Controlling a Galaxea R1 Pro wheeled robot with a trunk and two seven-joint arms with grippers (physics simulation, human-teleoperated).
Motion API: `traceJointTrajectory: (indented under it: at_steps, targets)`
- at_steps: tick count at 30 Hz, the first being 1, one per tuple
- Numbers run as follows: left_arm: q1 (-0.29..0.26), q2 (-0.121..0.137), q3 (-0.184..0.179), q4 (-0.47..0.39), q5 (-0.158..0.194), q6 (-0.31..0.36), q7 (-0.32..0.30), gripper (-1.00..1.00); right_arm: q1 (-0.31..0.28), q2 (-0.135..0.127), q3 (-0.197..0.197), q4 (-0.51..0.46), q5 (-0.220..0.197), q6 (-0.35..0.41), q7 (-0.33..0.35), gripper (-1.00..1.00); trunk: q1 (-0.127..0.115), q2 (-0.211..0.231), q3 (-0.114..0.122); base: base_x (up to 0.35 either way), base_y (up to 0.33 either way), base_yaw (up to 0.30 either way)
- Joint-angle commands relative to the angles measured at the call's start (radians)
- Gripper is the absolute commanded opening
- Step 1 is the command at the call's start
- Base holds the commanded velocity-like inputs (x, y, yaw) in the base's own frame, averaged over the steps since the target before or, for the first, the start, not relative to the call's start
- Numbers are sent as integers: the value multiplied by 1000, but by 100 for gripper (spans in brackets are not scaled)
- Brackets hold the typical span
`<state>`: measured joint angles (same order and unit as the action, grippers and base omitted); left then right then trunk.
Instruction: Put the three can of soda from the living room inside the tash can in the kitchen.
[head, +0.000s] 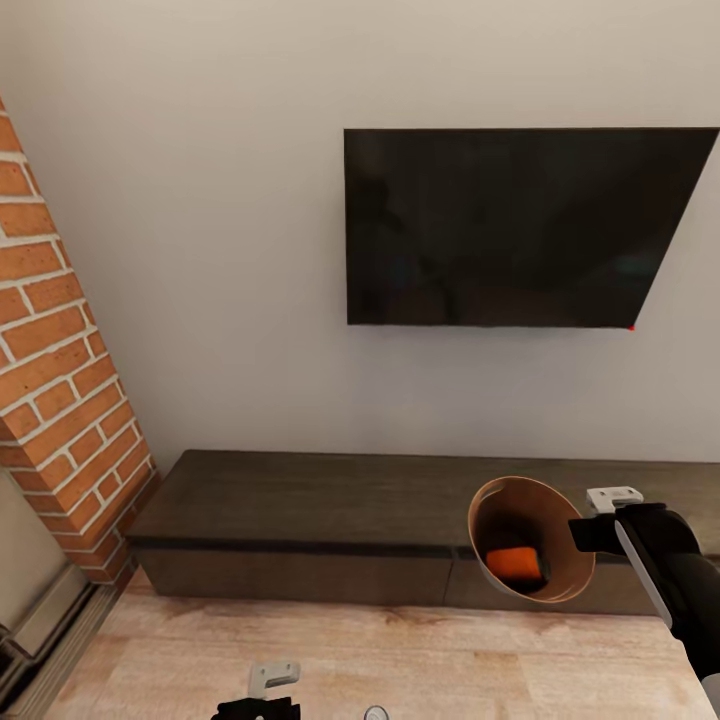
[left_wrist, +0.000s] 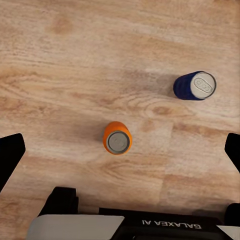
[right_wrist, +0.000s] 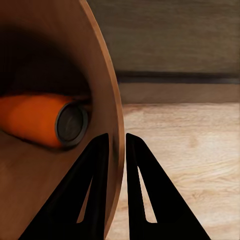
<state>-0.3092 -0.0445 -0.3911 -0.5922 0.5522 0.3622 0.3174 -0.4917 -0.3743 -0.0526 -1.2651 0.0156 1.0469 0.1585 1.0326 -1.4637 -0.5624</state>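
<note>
Below my left pincer, jaws spread wide and empty: one orange can, upright on the wood floor, grey top facing up, long axis along my fingers, lying nearly midway between the tips. Blue can, likewise on the floor, upright, off to one side and apart from the orange. Left arm judged nearer both. Further right, right pincer: clamped on the rim of the trash can, held tipped before the dark cabinet. Inside, tan-brown wall; second orange can lying on its side.
</note>
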Motion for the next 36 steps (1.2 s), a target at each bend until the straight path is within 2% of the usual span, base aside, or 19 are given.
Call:
traceJointTrajectory:
  at_steps: [1, 36]
  targets:
    - [0, 0, 0, 0, 0, 0, 0, 100, -1, 0, 0, 0, -8, 0, 4, -100, 4, -7, -3, 0, 0, 0]
    - [0, 1, -2, 0, -1, 0, -40, 100, -1, 0, 2, 0, -8, 0, 4, -100, 138, -252, -113, 0, 0, 0]
